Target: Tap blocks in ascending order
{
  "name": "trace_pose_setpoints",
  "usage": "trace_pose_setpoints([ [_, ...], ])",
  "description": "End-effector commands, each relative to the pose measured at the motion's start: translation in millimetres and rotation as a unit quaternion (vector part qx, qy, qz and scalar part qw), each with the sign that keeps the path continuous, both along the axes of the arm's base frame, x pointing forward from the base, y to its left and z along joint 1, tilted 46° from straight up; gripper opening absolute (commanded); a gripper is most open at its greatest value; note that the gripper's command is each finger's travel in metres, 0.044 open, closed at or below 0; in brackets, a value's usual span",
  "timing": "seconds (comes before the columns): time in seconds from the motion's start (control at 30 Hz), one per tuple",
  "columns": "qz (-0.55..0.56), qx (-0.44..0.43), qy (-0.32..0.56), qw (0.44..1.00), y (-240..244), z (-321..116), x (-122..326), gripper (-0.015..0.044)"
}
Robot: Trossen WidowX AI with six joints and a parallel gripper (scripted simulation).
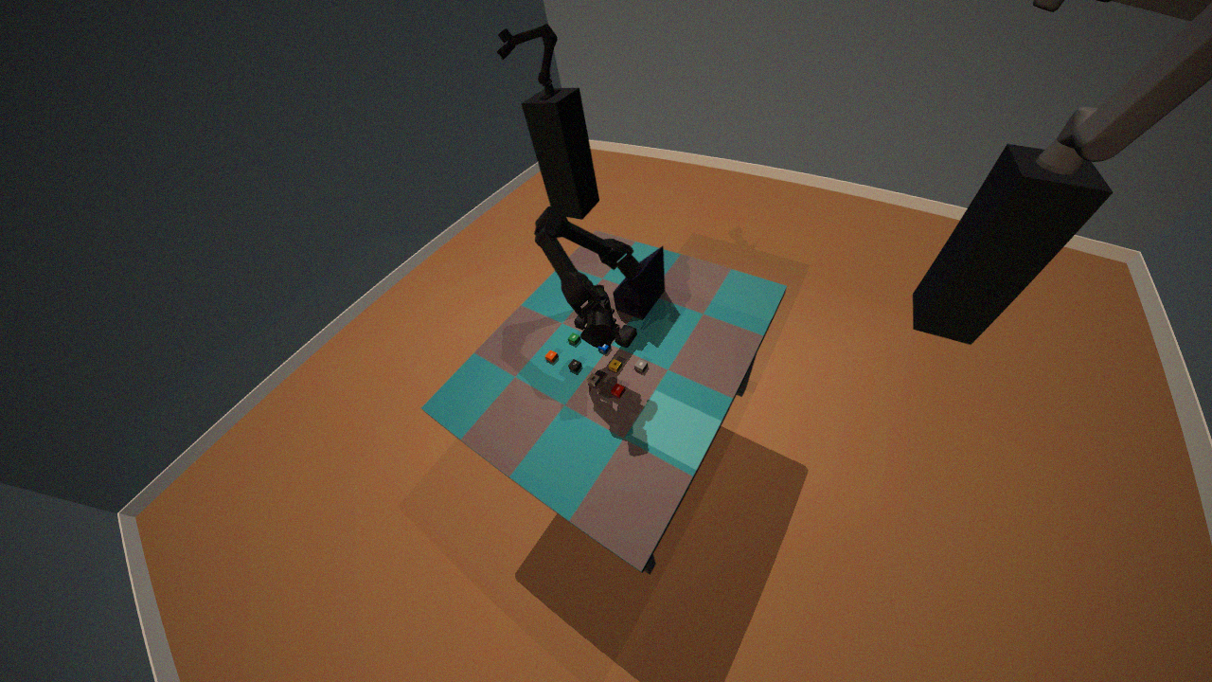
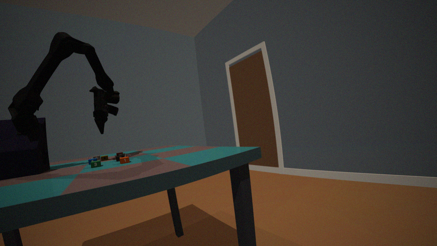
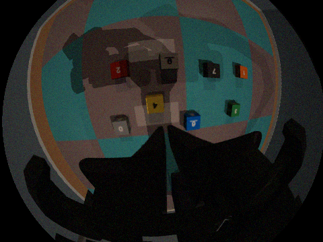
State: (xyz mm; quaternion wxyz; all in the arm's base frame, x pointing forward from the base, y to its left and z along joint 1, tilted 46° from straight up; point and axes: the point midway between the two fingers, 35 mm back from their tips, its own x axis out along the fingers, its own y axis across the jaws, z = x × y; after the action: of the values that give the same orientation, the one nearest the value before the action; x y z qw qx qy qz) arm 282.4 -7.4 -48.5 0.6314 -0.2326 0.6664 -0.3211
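Note:
My gripper (image 2: 101, 133) (image 3: 165, 130) is shut and empty, high above the blocks. In the wrist view its tips point just below the yellow 4 block (image 3: 155, 103) (image 1: 614, 365), left of the blue block (image 3: 192, 121) (image 1: 604, 349). The light grey 0 block (image 3: 120, 126) (image 1: 641, 366) is lower left, the red 2 block (image 3: 119, 70) (image 1: 618, 390) upper left. A grey block (image 3: 169, 61) is at top centre. It and the blue block show barred digits, 6 or 9. The black 7 (image 3: 212, 70), orange 1 (image 3: 242, 72) (image 2: 124, 160) and green 3 (image 3: 233, 109) (image 2: 95, 164) blocks are right.
The checkered table (image 1: 542, 457) (image 2: 213, 154) carries the blocks; the arm's shadow falls over the red, grey and yellow ones. A dark box (image 1: 641, 288) (image 2: 23, 149) stands by the arm's base. Two dark pedestals (image 1: 563, 152) (image 1: 1008, 245) with other arms stand beyond the table.

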Motion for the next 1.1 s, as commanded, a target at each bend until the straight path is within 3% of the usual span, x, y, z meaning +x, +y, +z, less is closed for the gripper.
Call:
trace_pose_setpoints([
  [0.0, -0.007, 0.003, -0.007, 1.0, -5.3, -10.4, 3.3, 0.002],
  [0.17, -0.006, 0.0, -0.008, 1.0, -54.3, -56.7, -3.9, 0.002],
  [1.07, -0.006, -0.001, -0.008, 1.0, -78.0, -78.9, -7.4, 0.002],
])
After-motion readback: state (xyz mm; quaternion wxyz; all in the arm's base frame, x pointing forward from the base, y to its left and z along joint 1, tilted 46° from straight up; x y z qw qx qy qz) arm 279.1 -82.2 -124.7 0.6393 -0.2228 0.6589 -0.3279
